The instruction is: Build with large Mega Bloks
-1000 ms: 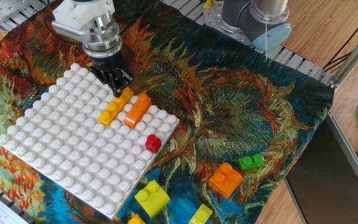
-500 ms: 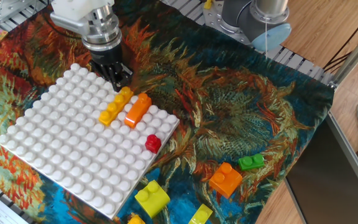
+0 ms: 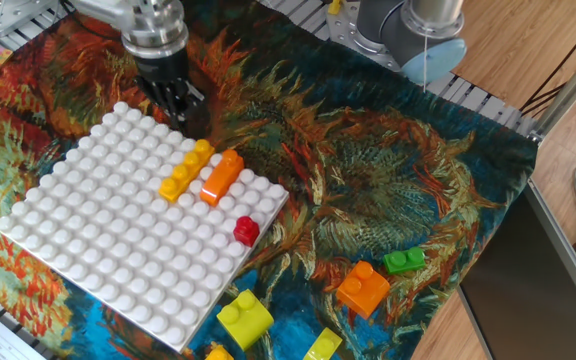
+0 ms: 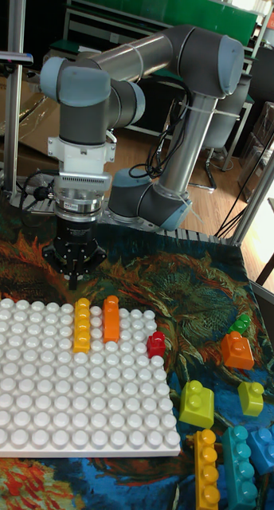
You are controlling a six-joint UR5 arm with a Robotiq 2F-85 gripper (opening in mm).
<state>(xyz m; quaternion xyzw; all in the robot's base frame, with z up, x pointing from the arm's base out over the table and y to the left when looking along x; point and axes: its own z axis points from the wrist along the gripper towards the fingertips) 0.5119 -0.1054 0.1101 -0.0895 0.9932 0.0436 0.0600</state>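
On the white studded baseplate (image 3: 98,230) (image 4: 65,398) stand a yellow bar (image 3: 186,170) (image 4: 82,324) and an orange bar (image 3: 221,177) (image 4: 111,317) side by side. A red one-stud cube (image 3: 246,230) (image 4: 156,344) sits at the plate's right edge. My gripper (image 3: 178,108) (image 4: 74,276) hangs above the plate's far edge, just behind the yellow bar and clear of it. Its fingertips meet in a point and hold nothing.
Loose bricks lie on the patterned cloth right of the plate: an orange one (image 3: 363,288) (image 4: 236,351), a green one (image 3: 403,261) (image 4: 240,324), lime-yellow ones (image 3: 244,318) (image 4: 197,402), and a yellow bar (image 4: 205,470) beside teal bricks (image 4: 240,466). The arm's base (image 3: 408,30) stands at the back.
My gripper has risen off the far end of the yellow bar and drawn back toward the far left. The bar stays on the plate.
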